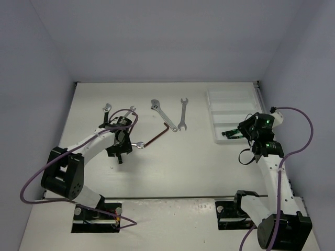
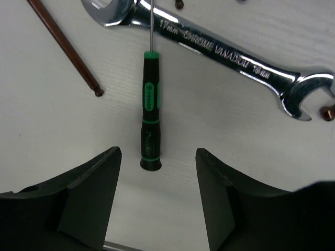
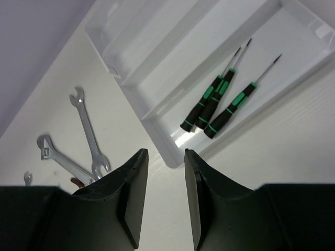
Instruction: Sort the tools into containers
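My left gripper (image 2: 158, 154) is open and empty, low over a black-and-green screwdriver (image 2: 151, 115) whose butt lies just ahead of the gap between the fingers. Beyond it lie a silver 17 mm open-end wrench (image 2: 220, 49) and a brown hex key (image 2: 65, 47). In the top view the left gripper (image 1: 120, 151) hides most of that screwdriver. My right gripper (image 3: 165, 157) is open and empty above the near right part of the white tray (image 3: 157, 52). Three screwdrivers (image 3: 220, 104) lie in the tray's nearest compartment. In the top view the right gripper (image 1: 242, 130) is at the tray's (image 1: 230, 104) near end.
On the table's middle lie an adjustable wrench (image 1: 158, 109), an open-end wrench (image 1: 183, 114), a brown L-shaped hex key (image 1: 157, 137), and two small wrenches (image 1: 107, 111) (image 1: 129, 111) behind the left arm. The tray's other two compartments show nothing in them.
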Motion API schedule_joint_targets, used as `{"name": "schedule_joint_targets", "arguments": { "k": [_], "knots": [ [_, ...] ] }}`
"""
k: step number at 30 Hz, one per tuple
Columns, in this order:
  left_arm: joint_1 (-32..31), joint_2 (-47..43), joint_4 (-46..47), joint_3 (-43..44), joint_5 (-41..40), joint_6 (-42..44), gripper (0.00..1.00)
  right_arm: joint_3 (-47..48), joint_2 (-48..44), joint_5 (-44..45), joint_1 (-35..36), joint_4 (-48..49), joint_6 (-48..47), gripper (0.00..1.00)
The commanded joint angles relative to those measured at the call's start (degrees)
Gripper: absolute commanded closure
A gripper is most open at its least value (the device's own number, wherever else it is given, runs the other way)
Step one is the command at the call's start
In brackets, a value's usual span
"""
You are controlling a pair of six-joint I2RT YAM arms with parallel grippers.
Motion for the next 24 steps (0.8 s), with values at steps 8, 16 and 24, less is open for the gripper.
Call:
{"name": "schedule_joint_targets", "arguments": {
  "k": [8,16,24],
  "knots": [
    [2.6,8.4,6.8,4.2,-3.0,1.4,0.60,-1.2,-3.6,-4.9,3.2,1.7,-5.9,0.68],
    [3.4,8.1,12.0,1.0,-0.2,3.8,0.84,-1.9,-4.4,-6.8,3.8,1.5,-6.8,0.68],
    [1.7,-6.2,12.7,3.2,9.4,4.3,1.00,1.8,-3.3,-18.2,7.1,1.9,-12.6,0.66]
  ]
}}
